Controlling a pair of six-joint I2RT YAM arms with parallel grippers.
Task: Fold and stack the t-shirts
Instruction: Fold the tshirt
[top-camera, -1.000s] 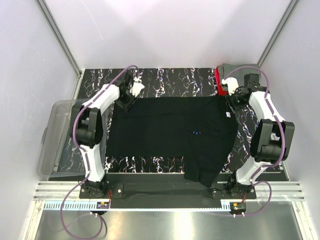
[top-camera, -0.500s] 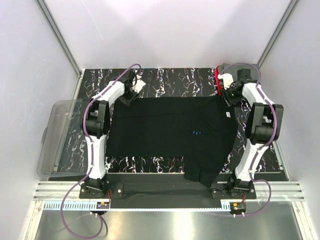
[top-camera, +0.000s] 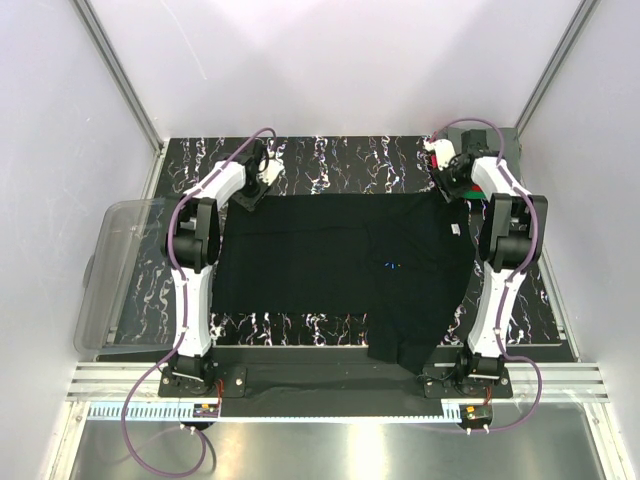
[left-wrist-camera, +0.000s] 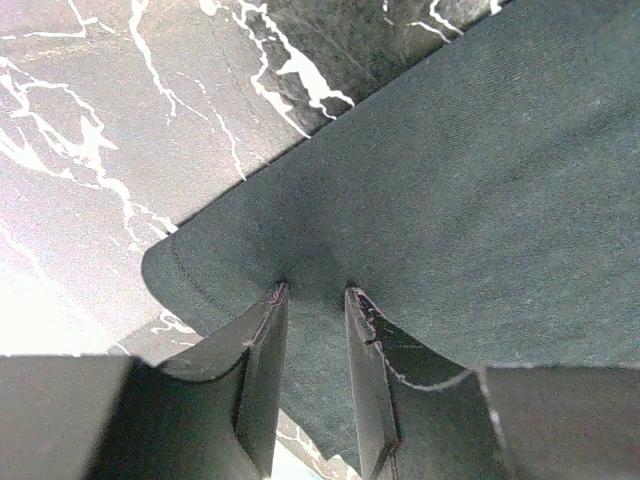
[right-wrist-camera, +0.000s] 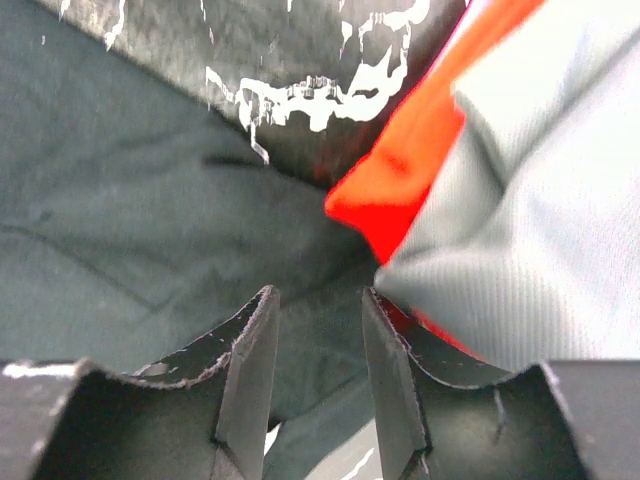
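The black t-shirt (top-camera: 340, 270) lay spread flat on the table (top-camera: 340, 155), its near side drooping off the edge. At its far corners my left gripper (left-wrist-camera: 313, 292) and right gripper (right-wrist-camera: 318, 292) each reached for the cloth, probably to draw a fold. Just beyond the right one sat the folded red shirt (right-wrist-camera: 410, 170) and grey shirt (right-wrist-camera: 540, 200).

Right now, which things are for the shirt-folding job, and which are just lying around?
For the job: black t-shirt, red shirt, grey shirt, left hand, right hand.
Just lying about: clear plastic bin, marble table.
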